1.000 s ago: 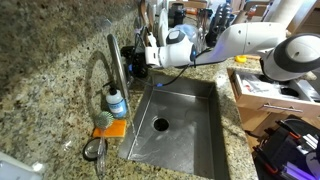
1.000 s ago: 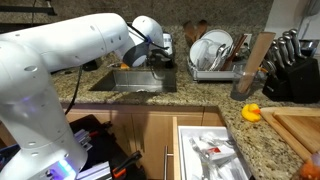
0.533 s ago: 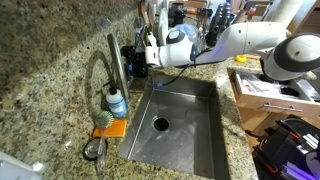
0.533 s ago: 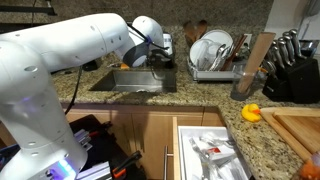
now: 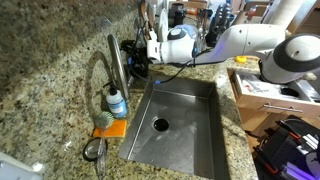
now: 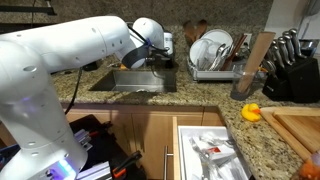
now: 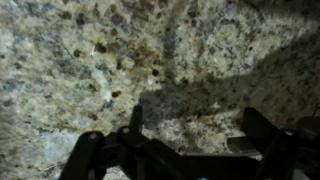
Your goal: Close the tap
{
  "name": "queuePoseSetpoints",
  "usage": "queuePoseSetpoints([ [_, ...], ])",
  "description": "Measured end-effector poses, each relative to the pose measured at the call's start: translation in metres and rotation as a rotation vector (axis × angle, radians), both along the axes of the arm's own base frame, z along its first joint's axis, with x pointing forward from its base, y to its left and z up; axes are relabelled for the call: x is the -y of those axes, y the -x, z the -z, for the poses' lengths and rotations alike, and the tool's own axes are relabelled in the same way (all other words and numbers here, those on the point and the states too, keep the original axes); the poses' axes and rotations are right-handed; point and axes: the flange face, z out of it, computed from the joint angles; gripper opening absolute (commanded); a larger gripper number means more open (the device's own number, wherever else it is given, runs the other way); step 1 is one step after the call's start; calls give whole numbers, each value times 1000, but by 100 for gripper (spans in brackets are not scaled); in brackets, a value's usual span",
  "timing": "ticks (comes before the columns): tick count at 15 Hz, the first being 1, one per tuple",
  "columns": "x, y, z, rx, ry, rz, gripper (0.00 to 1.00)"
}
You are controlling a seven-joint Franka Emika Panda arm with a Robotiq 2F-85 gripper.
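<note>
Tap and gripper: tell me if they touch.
Cannot tell. In an exterior view the gripper sits close beside the tap, no gap or contact plain; the wrist view shows only granite.

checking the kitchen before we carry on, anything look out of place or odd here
A drawer under the counter stands pulled open, its contents exposed. A small yellow rubber duck sits on that counter, odd for a kitchen. No spill or damage shows around the sink or the tap.
</note>
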Motion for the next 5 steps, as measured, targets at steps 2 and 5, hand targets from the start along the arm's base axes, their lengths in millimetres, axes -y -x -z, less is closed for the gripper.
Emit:
queuePoseSetpoints([
  [2,1,-1,-1,-15,-21,7,100],
  [5,1,-1,-2,-20,-30,10,100],
])
